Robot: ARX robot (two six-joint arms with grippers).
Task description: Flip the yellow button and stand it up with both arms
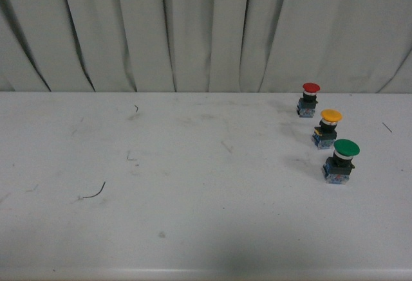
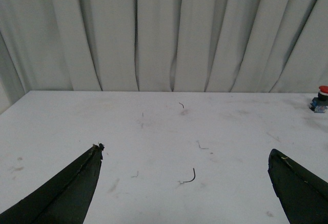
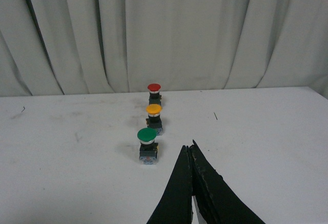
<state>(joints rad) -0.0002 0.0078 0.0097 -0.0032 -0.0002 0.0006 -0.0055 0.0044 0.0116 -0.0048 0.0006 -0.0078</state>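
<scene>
The yellow button (image 1: pixel 329 127) stands upright on its blue-grey base at the table's right side, cap up, between a red-capped and a green-capped one; the right wrist view shows the yellow button (image 3: pixel 154 116) as the middle of that row. My right gripper (image 3: pixel 188 146) is shut with nothing in it, its tips short of the row and a little to one side of the green button. My left gripper (image 2: pixel 185 152) is open over bare table far from the yellow button, which is out of its view. Neither arm appears in the front view.
A red button (image 1: pixel 309 99) stands behind the yellow one and a green button (image 1: pixel 340 161) in front of it. The red button (image 2: pixel 320 99) also shows at the left wrist view's edge. A thin dark wire scrap (image 1: pixel 95 193) lies on the white table (image 1: pixel 193 229). Grey curtain (image 1: pixel 193 30) hangs behind.
</scene>
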